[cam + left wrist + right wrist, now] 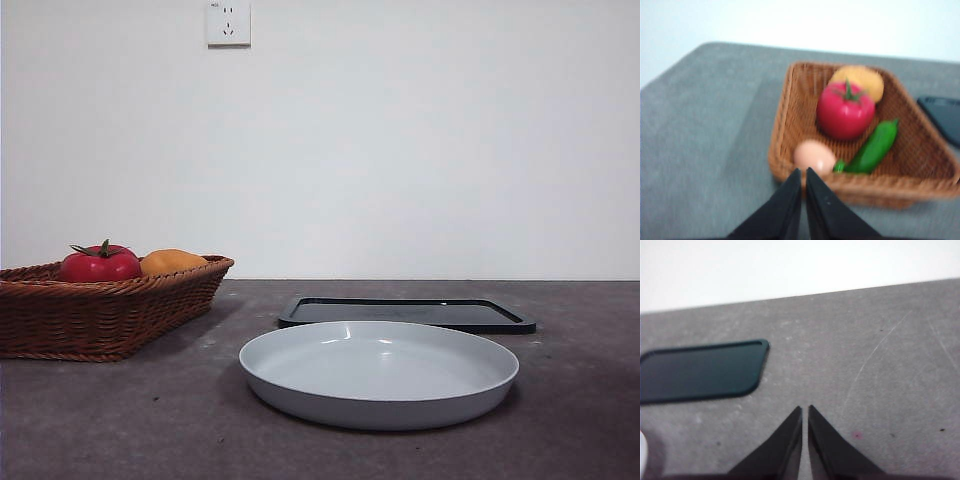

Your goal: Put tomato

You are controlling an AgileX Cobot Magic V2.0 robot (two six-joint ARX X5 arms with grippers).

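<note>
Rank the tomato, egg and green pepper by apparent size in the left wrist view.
1. Tomato, clearly largest.
2. Green pepper: longer than the egg but slimmer.
3. Egg. Its place after the pepper is unsure; it lies nearest the camera.

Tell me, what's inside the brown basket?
The basket holds the tomato, an orange-yellow fruit behind it, a green vegetable and an egg. What the tomato covers cannot be seen.
</note>
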